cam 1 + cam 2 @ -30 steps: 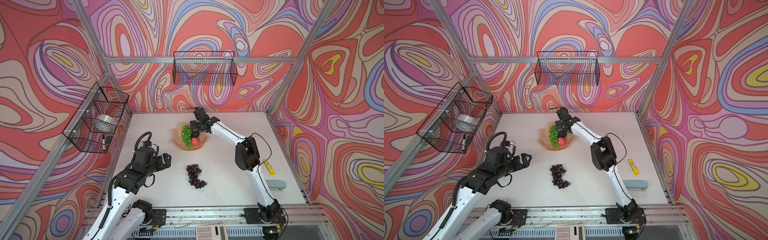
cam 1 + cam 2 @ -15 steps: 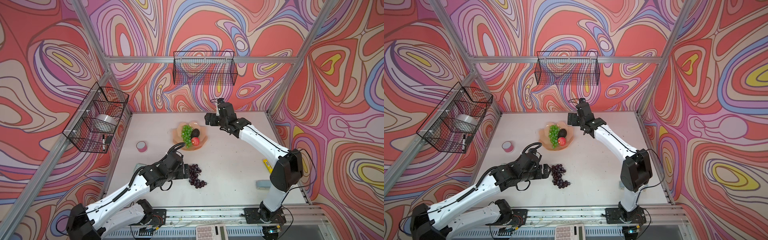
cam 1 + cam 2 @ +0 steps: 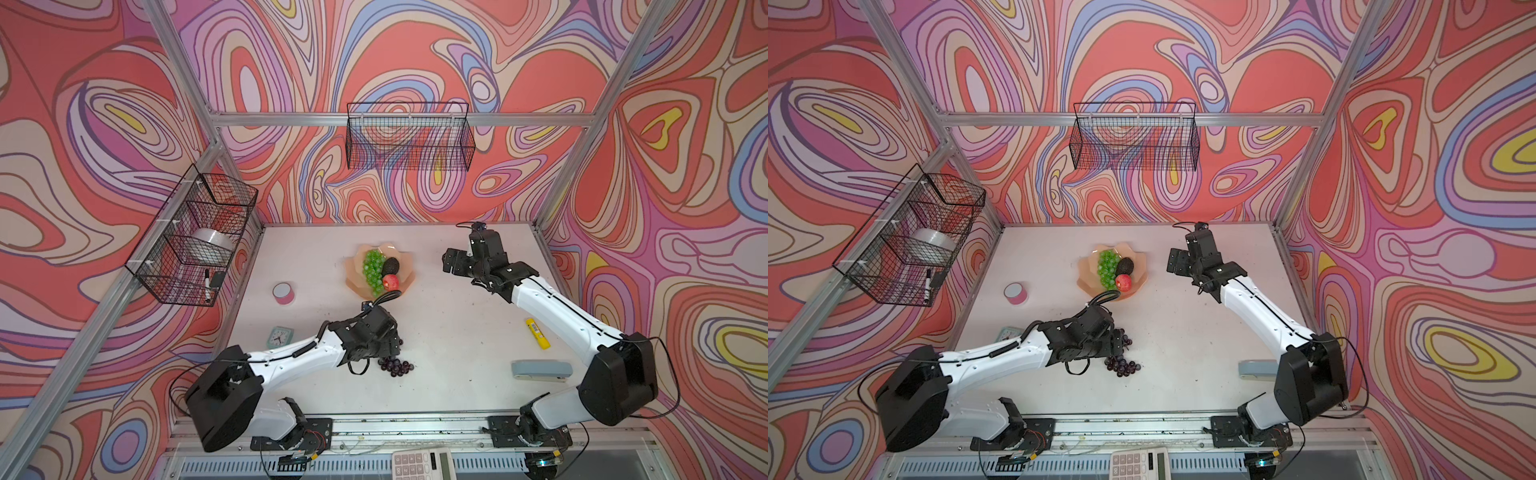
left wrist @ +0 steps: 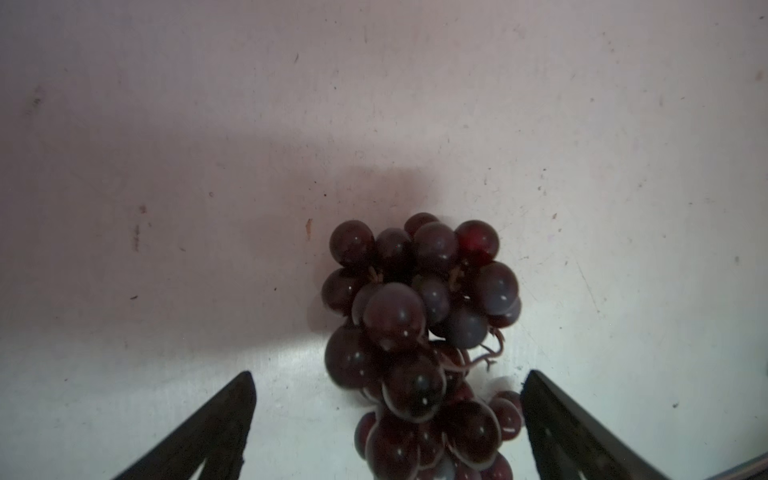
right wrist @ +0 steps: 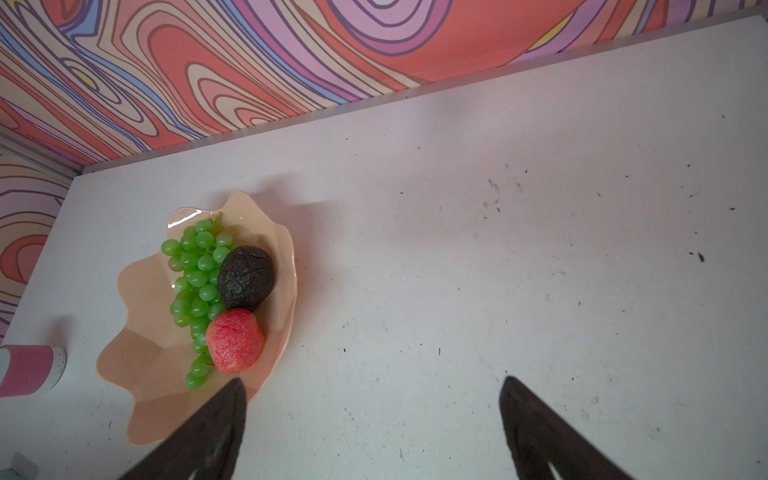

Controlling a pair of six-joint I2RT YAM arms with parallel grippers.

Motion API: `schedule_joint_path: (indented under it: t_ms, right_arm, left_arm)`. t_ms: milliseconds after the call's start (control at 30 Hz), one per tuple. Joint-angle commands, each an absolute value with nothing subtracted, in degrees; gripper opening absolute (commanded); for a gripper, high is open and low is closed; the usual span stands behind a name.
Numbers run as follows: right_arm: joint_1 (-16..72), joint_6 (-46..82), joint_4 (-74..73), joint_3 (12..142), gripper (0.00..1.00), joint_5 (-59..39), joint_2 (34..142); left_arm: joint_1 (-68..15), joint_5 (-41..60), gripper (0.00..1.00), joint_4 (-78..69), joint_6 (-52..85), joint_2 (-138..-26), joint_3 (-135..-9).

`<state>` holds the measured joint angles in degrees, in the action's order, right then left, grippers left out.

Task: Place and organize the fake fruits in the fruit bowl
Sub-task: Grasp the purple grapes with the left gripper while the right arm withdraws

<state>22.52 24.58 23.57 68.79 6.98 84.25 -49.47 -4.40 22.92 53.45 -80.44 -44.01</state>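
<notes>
Over purple grapes, left end effector (spread).

There are four fake fruits: one green grape bunch, one avocado, one red apple and one dark purple grape bunch. Three of them lie in the single fruit bowl; one lies on the surface.

There are two black wire baskets, a side basket and a back basket. The side one holds one clear tape roll and one marker.

Singles on the surface are one pink tape roll, one small clock, one yellow glue stick and one grey stapler.

One calculator sits at the front edge.

There are two arms, the left arm and the right arm.
</notes>
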Motion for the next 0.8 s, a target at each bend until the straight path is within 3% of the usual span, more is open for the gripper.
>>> schedule_joint_path:
  t_ms: [0, 300, 400, 500, 767]
  right_arm:
    - [22.23, 25.05, 23.03, 67.42, 0.98, 7.56, 82.57]
    - [22.02, 24.73, 22.54, 67.27, 0.98, 7.09, 81.91]
    - [21.97, 24.54, 22.58, 67.06, 0.98, 7.38, 81.88]
    - [21.91, 24.28, 22.79, 67.06, 0.98, 7.7, 81.68]
    - [21.77, 24.51, 22.22, 67.32, 0.98, 7.44, 82.16]
  left_arm:
    - [-49.59, -4.11, 1.0, 22.16, 56.34, -83.87, -46.12]
    - [-49.74, -1.34, 0.95, 17.81, 56.29, -92.48, -48.29]
    - [-49.69, -0.62, 0.84, 17.26, 56.91, -93.47, -48.18]
    - [-49.73, -0.63, 0.6, 17.05, 57.53, -92.0, -46.83]
    - [-49.7, -3.99, 0.34, 24.82, 54.5, -83.68, -46.03]
